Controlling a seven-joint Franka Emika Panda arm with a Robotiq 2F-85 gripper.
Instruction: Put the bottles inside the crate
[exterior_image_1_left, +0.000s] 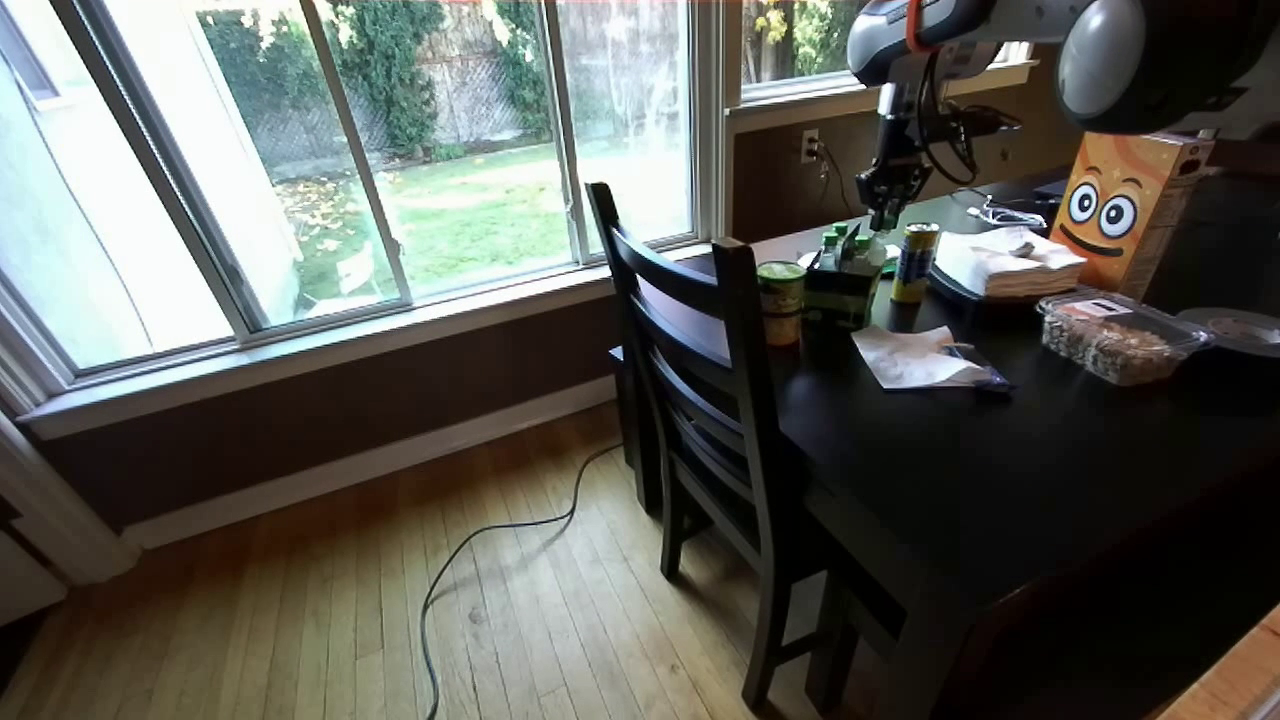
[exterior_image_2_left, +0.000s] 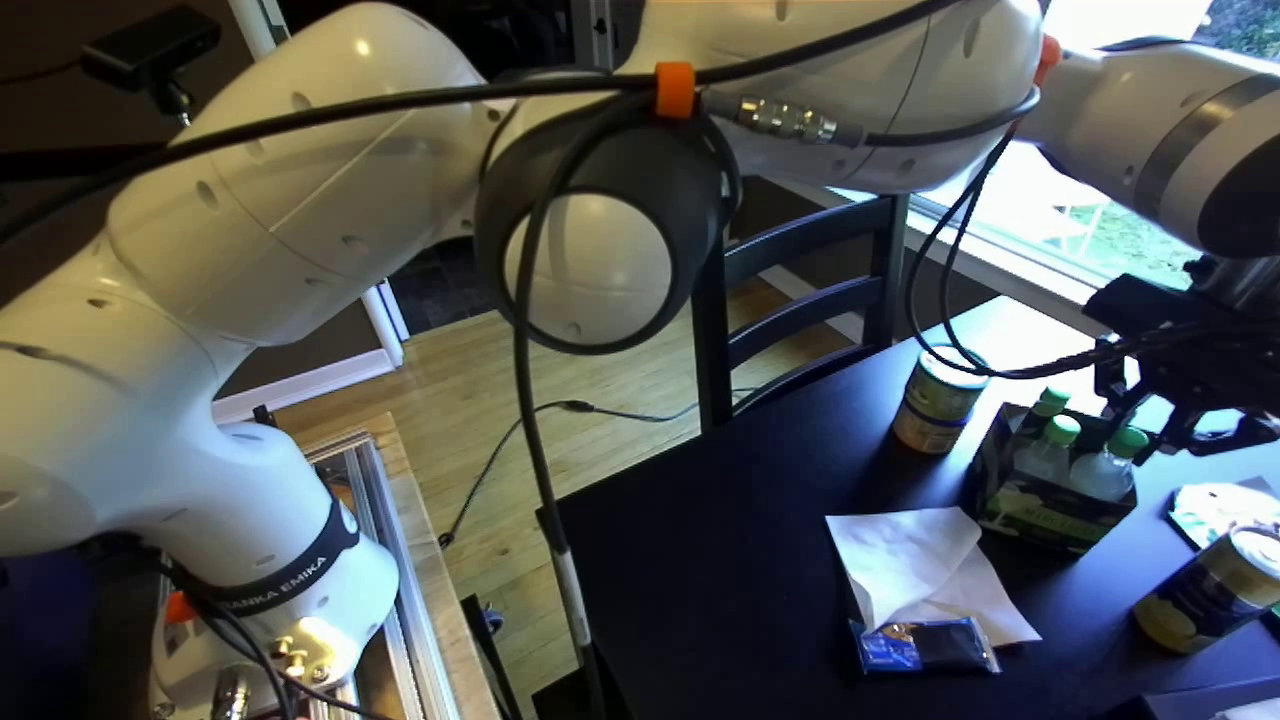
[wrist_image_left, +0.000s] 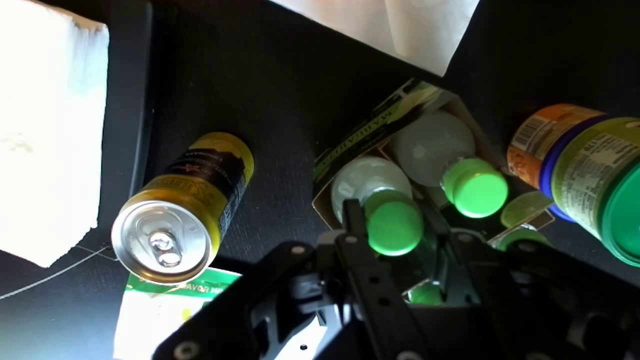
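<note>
1. My black two-fingered gripper (wrist_image_left: 392, 212) is pinching the green cap of a small whitish see-through bottle (wrist_image_left: 395, 227), one finger on each side.
2. That bottle sits down inside the dark printed cardboard crate (wrist_image_left: 370, 132), next to its lettered wall; whether its base touches the bottom, I can't tell.
3. Clock read off my wrist view, pinched bottle as the hub: at two o'clock there's a second whitish bottle (wrist_image_left: 462, 175), green-capped, also in the crate.
4. Three o'clock, a third bottle (wrist_image_left: 522, 235) inside, just its green cap peeping past my gripper. Five o'clock, a patch of green (wrist_image_left: 426, 294), too hidden to name.
5. Outside the crate now: nine o'clock, a yellow-and-black metal can (wrist_image_left: 185, 200), apart from it. Between two and three, a round orange, purple and yellow-green tub (wrist_image_left: 580, 160) with a green lid, close by the crate.
6. Twelve o'clock, a creased white paper sheet (wrist_image_left: 400, 30) on the black table (exterior_image_2_left: 740, 590); in an exterior view, a blue-wrapped bar (exterior_image_2_left: 925, 645) lies at its edge.
</note>
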